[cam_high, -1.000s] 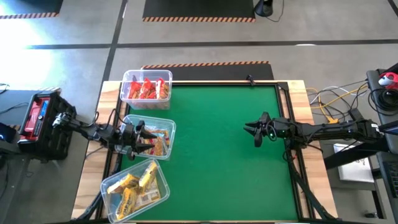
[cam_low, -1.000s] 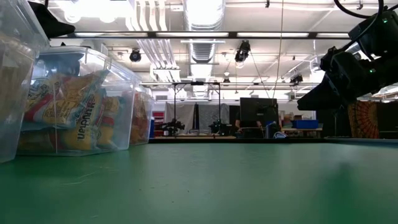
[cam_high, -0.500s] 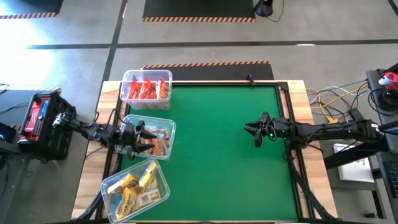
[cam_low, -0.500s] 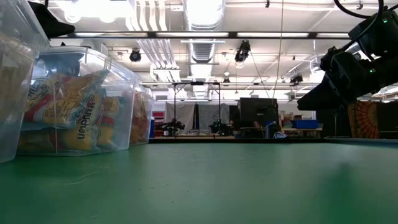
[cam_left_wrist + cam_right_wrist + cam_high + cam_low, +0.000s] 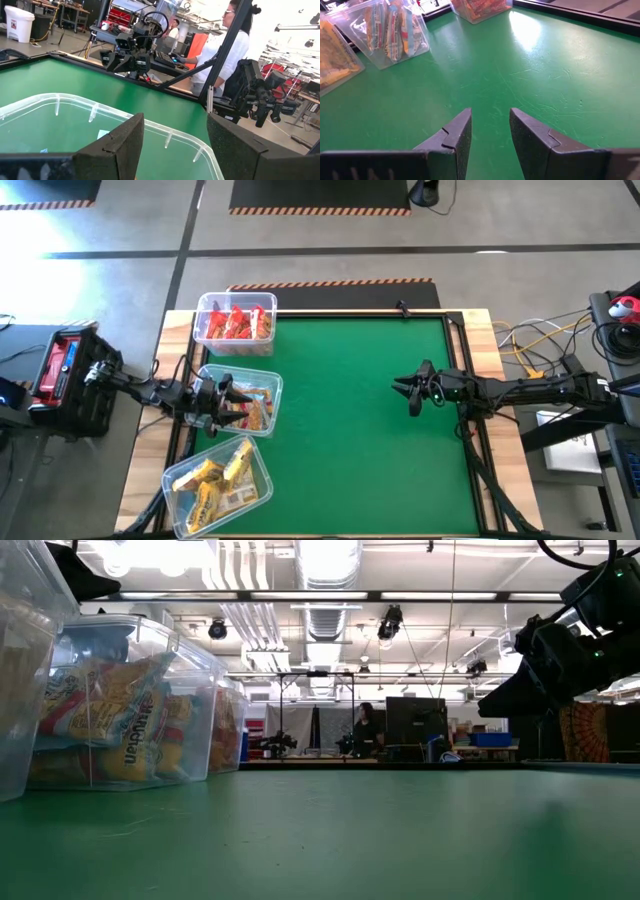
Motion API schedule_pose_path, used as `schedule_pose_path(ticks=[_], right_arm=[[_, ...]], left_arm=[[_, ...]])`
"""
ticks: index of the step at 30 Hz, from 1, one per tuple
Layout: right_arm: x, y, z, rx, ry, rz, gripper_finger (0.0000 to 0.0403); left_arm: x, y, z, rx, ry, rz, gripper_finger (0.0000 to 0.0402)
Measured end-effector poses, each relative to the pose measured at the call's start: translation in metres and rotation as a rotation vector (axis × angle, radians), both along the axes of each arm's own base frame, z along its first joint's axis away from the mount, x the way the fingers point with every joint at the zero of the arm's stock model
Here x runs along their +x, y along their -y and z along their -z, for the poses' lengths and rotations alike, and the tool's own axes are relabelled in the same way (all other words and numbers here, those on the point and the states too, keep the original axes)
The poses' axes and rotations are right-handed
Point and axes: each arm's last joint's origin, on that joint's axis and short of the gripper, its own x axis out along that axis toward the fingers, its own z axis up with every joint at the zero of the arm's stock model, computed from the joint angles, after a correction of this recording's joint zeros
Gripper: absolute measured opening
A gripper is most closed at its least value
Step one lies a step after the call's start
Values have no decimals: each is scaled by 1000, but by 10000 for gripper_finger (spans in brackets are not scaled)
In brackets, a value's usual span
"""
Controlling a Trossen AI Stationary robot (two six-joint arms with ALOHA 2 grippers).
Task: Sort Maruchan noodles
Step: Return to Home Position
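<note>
The Maruchan noodles lie in three clear bins along the table's left edge: red packets in the far bin (image 5: pixel 236 323), orange-and-blue packets in the middle bin (image 5: pixel 252 406), yellow packets in the near bin (image 5: pixel 217 482). My left gripper (image 5: pixel 236 400) hovers open over the middle bin's left part, fingers pointing level toward the table's right edge, nothing between them (image 5: pixel 175 140). My right gripper (image 5: pixel 408 392) hangs open above the green mat near the table's right edge, empty (image 5: pixel 490 131).
The green mat (image 5: pixel 350 430) between the bins and my right gripper lies bare. A raised black frame (image 5: pixel 462 330) runs round the mat. In the room beyond the table a person (image 5: pixel 225 45) stands by the right arm's side; another person (image 5: pixel 366 726) shows far off.
</note>
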Motion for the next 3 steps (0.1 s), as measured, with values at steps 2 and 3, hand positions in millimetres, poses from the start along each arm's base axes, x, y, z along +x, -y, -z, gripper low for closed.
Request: schedule_pose_path(ticks=[2,3], right_arm=[[0,0,0,0,0,0,123],[0,0,0,0,1,0,123]], left_arm=[[0,0,0,0,0,0,201],[0,0,0,0,0,0,201]])
